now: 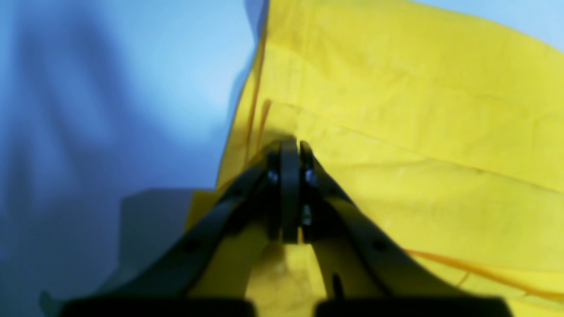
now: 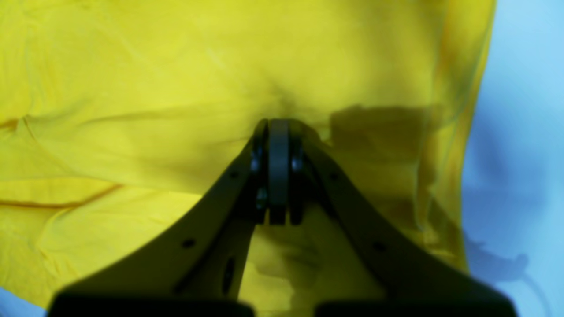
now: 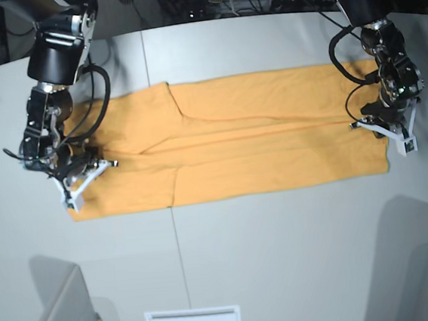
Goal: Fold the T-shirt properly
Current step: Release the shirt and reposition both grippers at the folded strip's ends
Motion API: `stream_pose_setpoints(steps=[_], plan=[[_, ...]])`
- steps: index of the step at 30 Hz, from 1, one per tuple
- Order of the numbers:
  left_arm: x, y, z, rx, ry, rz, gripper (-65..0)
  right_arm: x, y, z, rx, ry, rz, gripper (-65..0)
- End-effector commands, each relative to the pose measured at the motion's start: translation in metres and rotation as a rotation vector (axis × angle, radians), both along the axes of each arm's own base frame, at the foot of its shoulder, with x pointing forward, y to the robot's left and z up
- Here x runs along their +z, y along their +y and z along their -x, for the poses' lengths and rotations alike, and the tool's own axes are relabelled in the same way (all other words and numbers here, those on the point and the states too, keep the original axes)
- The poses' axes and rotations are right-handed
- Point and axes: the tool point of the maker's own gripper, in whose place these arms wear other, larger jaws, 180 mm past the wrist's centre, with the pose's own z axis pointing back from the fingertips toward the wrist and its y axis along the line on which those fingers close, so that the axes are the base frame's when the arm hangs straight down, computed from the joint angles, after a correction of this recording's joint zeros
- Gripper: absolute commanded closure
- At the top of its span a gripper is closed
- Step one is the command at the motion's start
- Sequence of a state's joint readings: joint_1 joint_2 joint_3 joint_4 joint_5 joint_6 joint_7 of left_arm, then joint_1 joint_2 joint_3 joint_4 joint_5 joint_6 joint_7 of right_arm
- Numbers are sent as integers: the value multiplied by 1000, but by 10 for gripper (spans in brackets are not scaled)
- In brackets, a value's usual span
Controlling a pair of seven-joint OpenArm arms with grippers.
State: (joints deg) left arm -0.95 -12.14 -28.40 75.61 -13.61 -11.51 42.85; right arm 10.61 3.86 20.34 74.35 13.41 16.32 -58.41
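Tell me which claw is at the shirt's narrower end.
The right claw, at the base view's left. The T-shirt tapers to a narrower strip there; the left claw is at the wider end.

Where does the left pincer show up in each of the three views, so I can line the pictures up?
Left wrist view: the left pincer sits at lower centre, shut on the T-shirt near its edge.
Right wrist view: not in it; the pincer seen there is the right one.
Base view: at the right, the left pincer at the T-shirt's right end.
Shared landmark: the T-shirt's edge against the pale table.
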Motion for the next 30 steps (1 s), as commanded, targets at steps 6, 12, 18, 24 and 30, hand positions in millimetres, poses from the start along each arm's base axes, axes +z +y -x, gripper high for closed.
stream_pose_setpoints(steps=[6,12,18,24,30], plan=[[37,18,-12,-18,-16,-66,0,50,-8,-17,9,-118,65,0],[112,29,-3,-37,-160,-33,0,112,5,-14,37,-334,48,0],[135,45,44,-26,-218,1,0,127,15,28,68,-385,61,0],[132,55,77,22,-295,44,0,95,14,70,75,-266,65,0],[114,61,87,67,-309,82,-413,82,14,88,79,-217,66,0]])
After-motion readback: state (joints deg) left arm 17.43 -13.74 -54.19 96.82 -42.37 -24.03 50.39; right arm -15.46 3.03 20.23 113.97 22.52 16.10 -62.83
